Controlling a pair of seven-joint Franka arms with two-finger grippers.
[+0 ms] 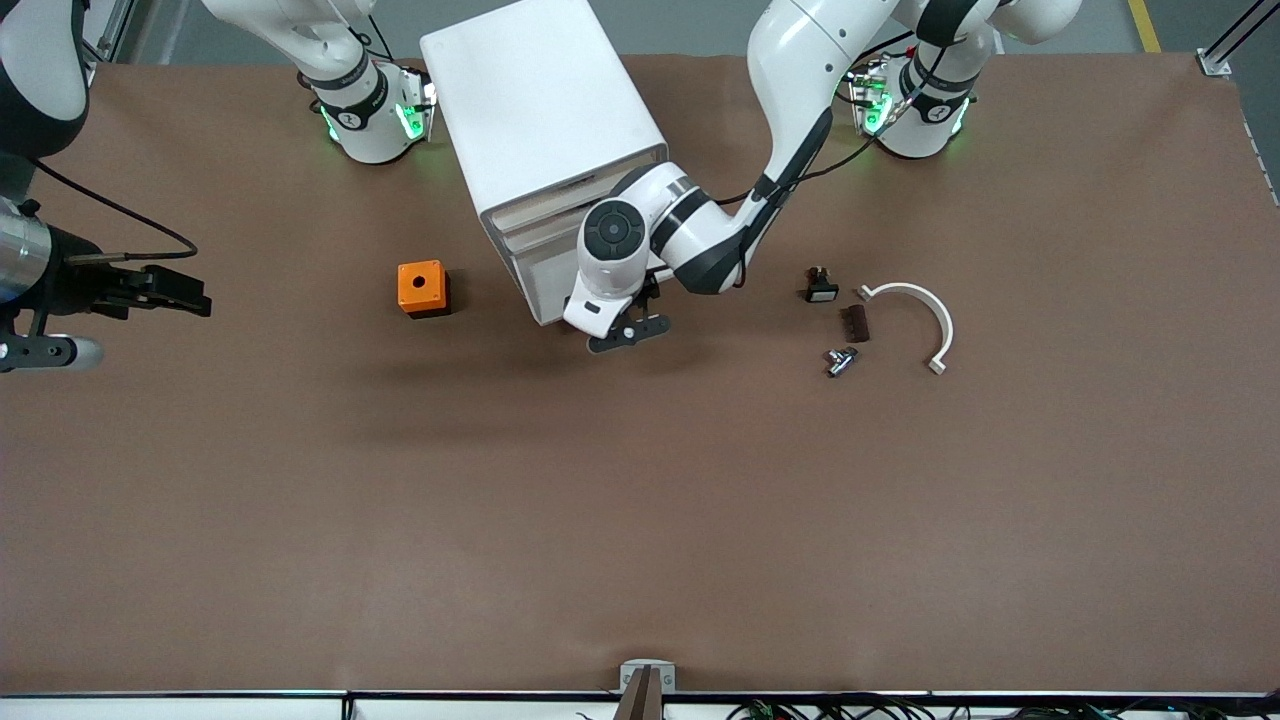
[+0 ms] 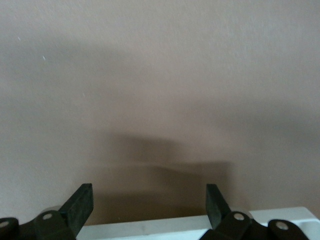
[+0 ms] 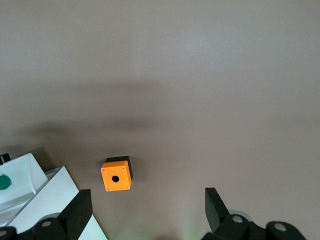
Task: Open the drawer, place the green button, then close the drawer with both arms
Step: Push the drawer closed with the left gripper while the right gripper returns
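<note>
The white cabinet (image 1: 545, 100) stands at the robots' side of the table, its drawer fronts turned toward the front camera. The uppermost drawer (image 1: 540, 207) looks pushed in; the left arm hides part of it. My left gripper (image 1: 630, 335) is open and empty, low in front of the cabinet's base. In the left wrist view (image 2: 149, 192) a white edge (image 2: 150, 225) lies between its fingers. My right gripper (image 1: 190, 295) is open and empty, up near the right arm's end of the table (image 3: 147, 197). The green button is in view on a white surface.
An orange cube with a hole (image 1: 422, 288) (image 3: 116, 177) sits beside the cabinet toward the right arm's end. Toward the left arm's end lie a small black part with a white face (image 1: 820, 287), a brown piece (image 1: 855, 322), a silver part (image 1: 840, 360) and a white arc (image 1: 915, 318).
</note>
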